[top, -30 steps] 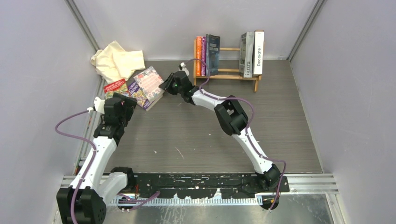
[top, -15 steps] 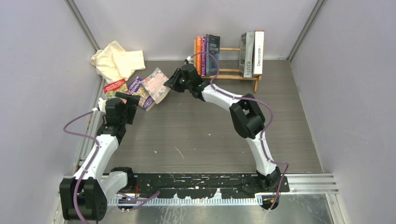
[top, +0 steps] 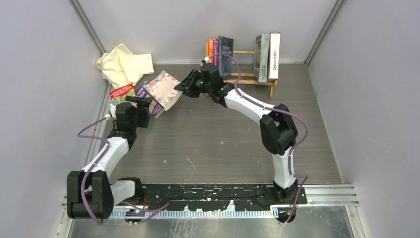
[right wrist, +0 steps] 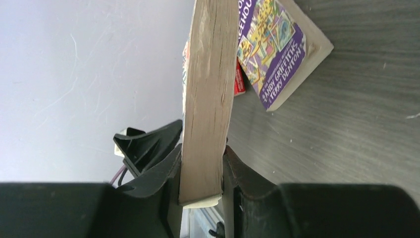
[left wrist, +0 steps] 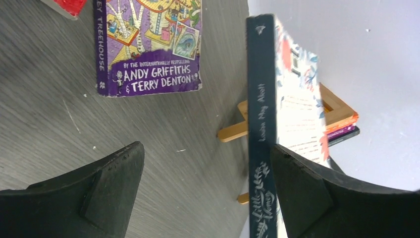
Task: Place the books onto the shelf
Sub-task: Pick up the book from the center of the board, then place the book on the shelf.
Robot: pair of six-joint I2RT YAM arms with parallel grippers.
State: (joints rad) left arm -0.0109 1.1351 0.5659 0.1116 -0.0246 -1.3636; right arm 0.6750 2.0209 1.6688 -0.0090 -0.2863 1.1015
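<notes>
While the right gripper clamps the floral book by its page edge, raised over the tabletop's far-left part, the left gripper hangs wide apart nearby, the purple book flat by the left edge, the shelf at the far edge carrying upright books.

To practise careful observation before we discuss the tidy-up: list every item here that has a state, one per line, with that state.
Right pincer, shut on the floral book.
Left pincer, open, empty.
Floral book, held clear of the other books.
Purple book, lying flat.
Red book, lying flat.
Shelf, upright, middle free.
Shelved books, standing upright at both ends.
Cloth, crumpled.
</notes>
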